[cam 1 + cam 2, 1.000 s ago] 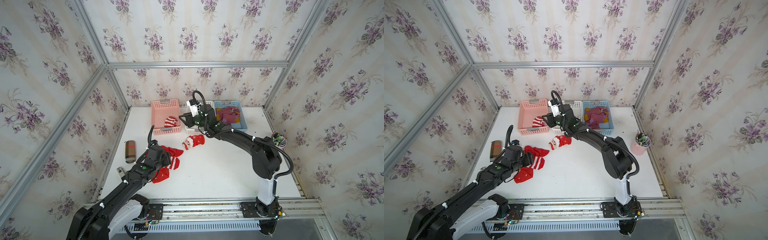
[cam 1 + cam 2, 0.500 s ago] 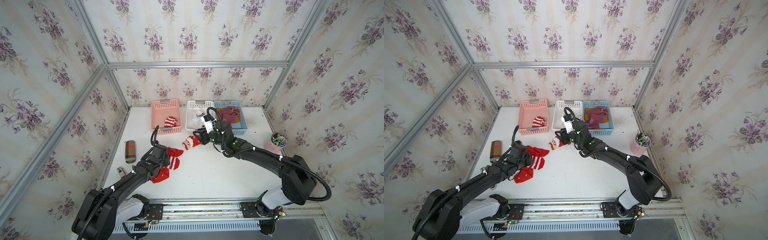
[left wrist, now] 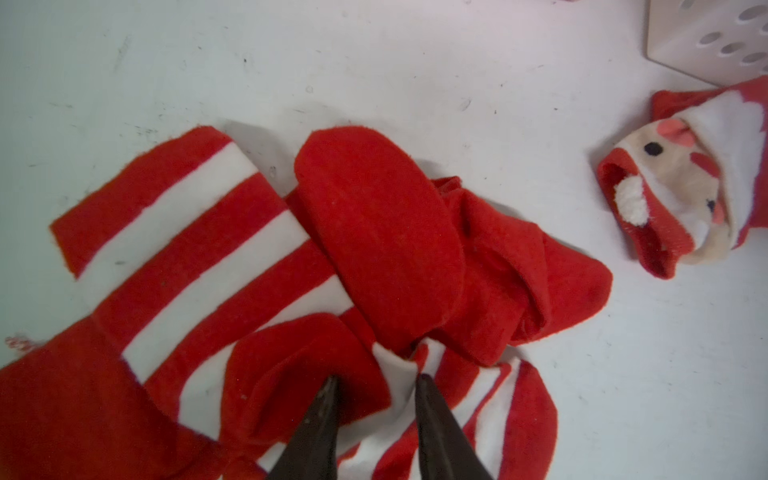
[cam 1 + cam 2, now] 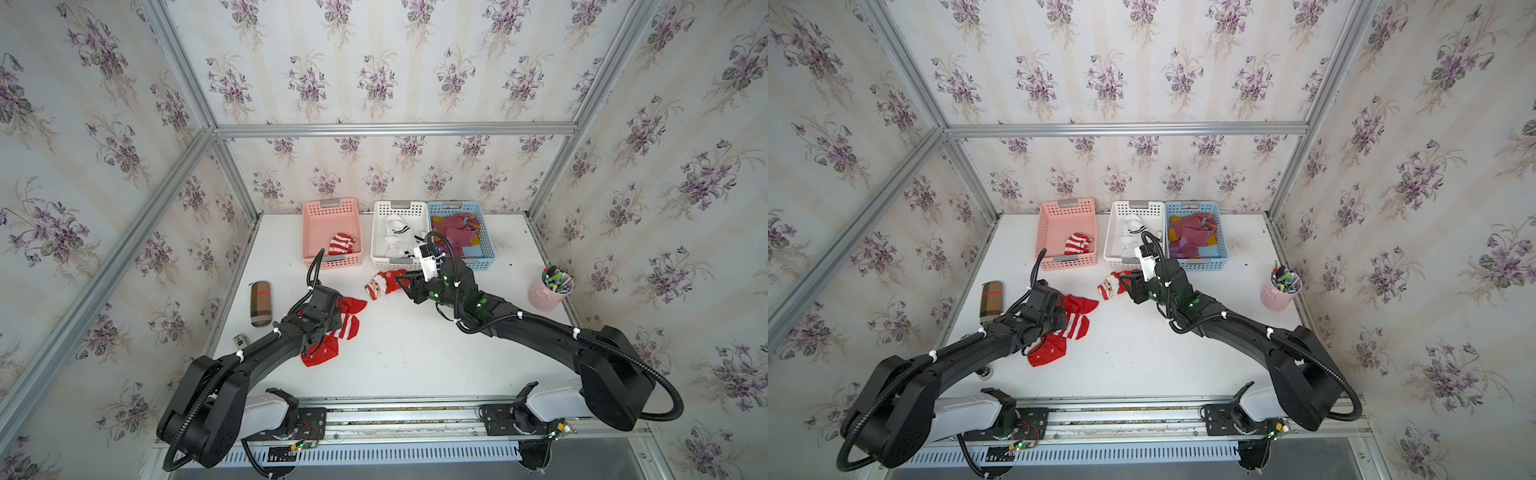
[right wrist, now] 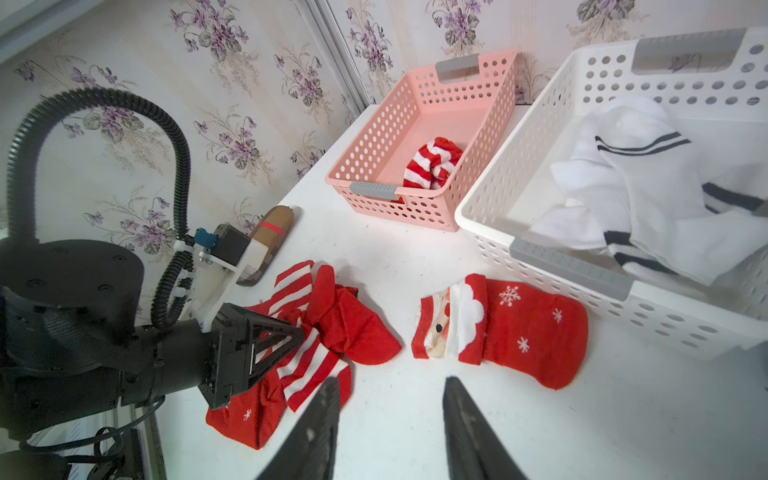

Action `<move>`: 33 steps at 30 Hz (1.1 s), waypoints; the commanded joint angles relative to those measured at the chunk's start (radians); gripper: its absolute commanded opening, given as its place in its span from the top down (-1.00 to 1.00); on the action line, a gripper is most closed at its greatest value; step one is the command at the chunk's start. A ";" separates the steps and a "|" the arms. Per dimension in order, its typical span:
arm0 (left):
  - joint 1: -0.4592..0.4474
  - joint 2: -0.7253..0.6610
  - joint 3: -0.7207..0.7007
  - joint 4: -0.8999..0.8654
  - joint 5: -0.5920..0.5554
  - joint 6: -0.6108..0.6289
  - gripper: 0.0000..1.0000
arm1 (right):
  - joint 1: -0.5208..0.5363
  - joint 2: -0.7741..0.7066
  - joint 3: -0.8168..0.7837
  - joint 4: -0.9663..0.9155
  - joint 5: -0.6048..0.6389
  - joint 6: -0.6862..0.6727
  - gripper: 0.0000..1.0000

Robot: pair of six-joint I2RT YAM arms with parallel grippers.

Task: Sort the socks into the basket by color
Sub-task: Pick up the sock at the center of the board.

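Two pincers: my left pincer (image 3: pixel 376 380) is pressing into the red striped socks (image 3: pixel 199 249) on the table (image 3: pixel 374 62), a fold bunching between its tips, grasp unclear; my right pincer (image 5: pixel 388 382) is hovering released near the Santa sock (image 5: pixel 519 332).

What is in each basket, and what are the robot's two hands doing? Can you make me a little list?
pink basket: one red-and-white striped sock
white basket: white socks with black bands
blue basket: purple socks
table: Santa sock, pile of red socks
left hand: pressed into the pile, a fold of cloth between its fingers
right hand: open, empty, near the Santa sock
also there: brown case, pink cup of pens
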 commanded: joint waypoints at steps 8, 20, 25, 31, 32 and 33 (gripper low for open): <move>-0.008 -0.033 0.005 -0.005 -0.012 -0.003 0.74 | 0.002 -0.043 -0.036 0.030 0.052 0.001 0.15; -0.033 -0.271 0.070 -0.178 -0.017 0.001 0.78 | 0.002 -0.060 -0.057 0.046 0.068 0.000 0.15; -0.042 -0.365 0.117 -0.233 -0.001 0.003 0.83 | 0.002 -0.071 -0.067 0.049 0.082 -0.003 0.15; -0.046 -0.391 0.168 -0.244 0.022 0.011 0.85 | 0.002 -0.093 -0.081 0.055 0.092 -0.008 0.15; -0.045 -0.384 0.179 -0.241 0.023 0.016 0.86 | 0.001 -0.098 -0.084 0.056 0.091 -0.009 0.15; -0.046 -0.375 0.191 -0.237 0.027 0.021 0.86 | 0.001 -0.102 -0.089 0.055 0.092 -0.010 0.15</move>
